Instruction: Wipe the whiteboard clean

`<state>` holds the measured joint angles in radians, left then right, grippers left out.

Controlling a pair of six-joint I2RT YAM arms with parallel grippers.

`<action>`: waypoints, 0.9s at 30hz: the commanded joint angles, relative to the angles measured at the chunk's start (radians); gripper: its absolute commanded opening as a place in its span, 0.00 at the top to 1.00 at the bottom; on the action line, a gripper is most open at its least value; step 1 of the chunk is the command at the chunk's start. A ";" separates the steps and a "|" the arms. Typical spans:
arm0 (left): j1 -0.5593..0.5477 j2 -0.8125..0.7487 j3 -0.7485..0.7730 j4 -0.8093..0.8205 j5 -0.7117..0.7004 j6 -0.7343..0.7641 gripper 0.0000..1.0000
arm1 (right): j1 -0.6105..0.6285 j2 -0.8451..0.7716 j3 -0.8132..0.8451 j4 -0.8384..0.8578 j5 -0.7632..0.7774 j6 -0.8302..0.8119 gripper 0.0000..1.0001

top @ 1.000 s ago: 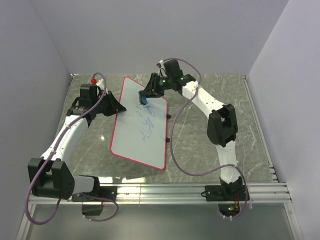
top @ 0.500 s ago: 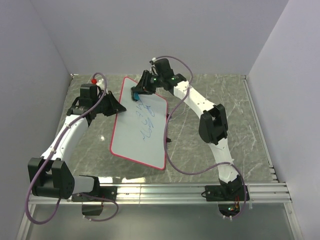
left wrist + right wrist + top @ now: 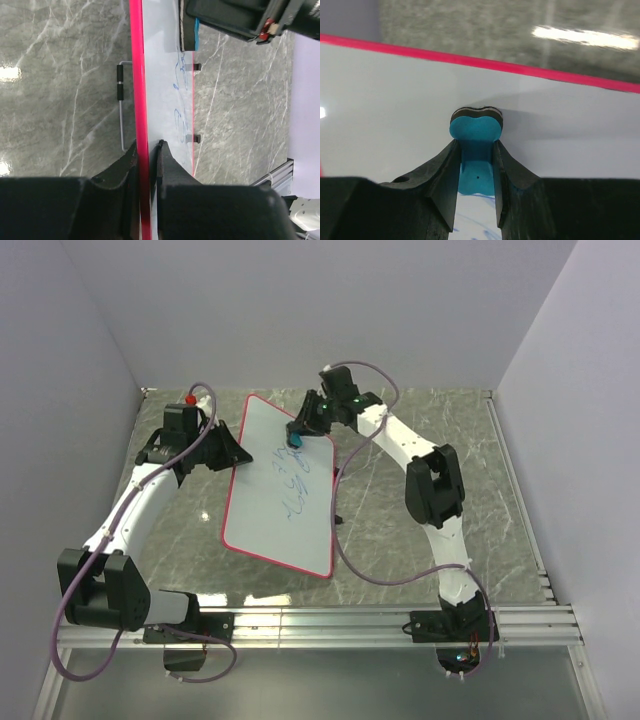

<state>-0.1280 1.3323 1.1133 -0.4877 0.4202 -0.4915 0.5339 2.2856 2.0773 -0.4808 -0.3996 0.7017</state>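
The whiteboard (image 3: 270,510), white with a red-pink rim, lies tilted on the table with blue scribbles (image 3: 297,480) across its middle. My left gripper (image 3: 232,452) is shut on the board's left rim; the left wrist view shows the rim (image 3: 137,100) pinched between the fingers. My right gripper (image 3: 300,434) is shut on a small blue eraser (image 3: 475,135) and presses its dark felt end onto the board's far part (image 3: 395,100). The eraser also shows in the left wrist view (image 3: 189,34). Two black clips (image 3: 196,66) stick out from the board's right edge.
A wire stand (image 3: 120,105) lies under the board's left side. Grey marble tabletop (image 3: 420,540) surrounds the board. Lilac walls close in the left, back and right. An aluminium rail (image 3: 350,625) runs along the near edge. Cables hang from both arms.
My right gripper with the eraser swept left across the top of the board, then came back right and a little nearer. The left gripper has kept its hold on the rim.
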 commanded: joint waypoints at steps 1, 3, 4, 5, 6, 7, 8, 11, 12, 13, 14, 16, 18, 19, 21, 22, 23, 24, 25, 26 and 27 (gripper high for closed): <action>-0.084 0.041 0.002 -0.084 -0.008 0.151 1.00 | -0.003 0.018 -0.141 -0.105 0.085 -0.071 1.00; -0.088 0.039 0.003 -0.089 -0.014 0.153 1.00 | -0.008 -0.012 -0.224 -0.093 0.091 -0.087 1.00; -0.090 0.035 0.002 -0.091 -0.018 0.154 1.00 | -0.012 -0.024 -0.252 -0.081 0.096 -0.090 1.00; -0.090 0.033 0.000 -0.092 -0.021 0.154 1.00 | -0.015 -0.037 -0.278 -0.073 0.096 -0.090 1.00; -0.091 0.028 -0.003 -0.091 -0.024 0.154 1.00 | -0.018 -0.060 -0.324 -0.067 0.096 -0.091 1.00; -0.091 0.028 -0.006 -0.091 -0.024 0.153 1.00 | -0.021 -0.072 -0.344 -0.055 0.097 -0.091 1.00; -0.091 0.027 -0.009 -0.091 -0.026 0.151 1.00 | -0.023 -0.084 -0.359 -0.050 0.096 -0.090 1.00; -0.096 0.021 -0.018 -0.081 -0.029 0.146 1.00 | -0.023 -0.118 -0.382 -0.044 0.085 -0.087 1.00; -0.097 0.021 -0.020 -0.083 -0.029 0.145 1.00 | -0.022 -0.132 -0.376 -0.045 0.078 -0.084 1.00; -0.099 0.021 -0.021 -0.081 -0.032 0.143 1.00 | -0.023 -0.138 -0.372 -0.041 0.068 -0.080 1.00; -0.102 0.019 -0.023 -0.081 -0.035 0.142 1.00 | -0.020 -0.144 -0.365 -0.036 0.059 -0.071 1.00; -0.105 0.016 -0.026 -0.081 -0.040 0.139 1.00 | -0.014 -0.170 -0.349 -0.018 0.024 -0.062 1.00; -0.110 0.008 -0.036 -0.077 -0.043 0.134 1.00 | 0.003 -0.190 -0.315 -0.010 -0.004 -0.057 1.00; -0.110 0.008 -0.040 -0.077 -0.043 0.131 1.00 | 0.011 -0.196 -0.300 -0.005 -0.005 -0.056 1.00; -0.113 0.007 -0.046 -0.078 -0.043 0.131 1.00 | 0.032 -0.209 -0.261 0.002 -0.018 -0.051 1.00; -0.114 0.005 -0.047 -0.078 -0.046 0.130 1.00 | 0.038 -0.209 -0.249 0.011 -0.030 -0.045 1.00; -0.116 0.002 -0.052 -0.080 -0.049 0.128 1.00 | 0.047 -0.206 -0.231 0.014 -0.034 -0.035 1.00; -0.119 -0.001 -0.055 -0.081 -0.050 0.128 1.00 | 0.054 -0.202 -0.195 0.019 -0.045 -0.028 1.00; -0.121 -0.002 -0.056 -0.081 -0.051 0.125 1.00 | 0.069 -0.196 -0.175 0.021 -0.056 -0.022 1.00; -0.121 -0.010 -0.059 -0.083 -0.055 0.123 1.00 | 0.077 -0.183 -0.151 0.019 -0.064 -0.010 1.00; -0.122 -0.013 -0.061 -0.081 -0.054 0.120 1.00 | 0.084 -0.173 -0.104 0.019 -0.073 -0.007 1.00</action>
<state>-0.1780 1.3003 1.1103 -0.4679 0.3611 -0.4931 0.5476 2.1357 1.8641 -0.4961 -0.3721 0.6636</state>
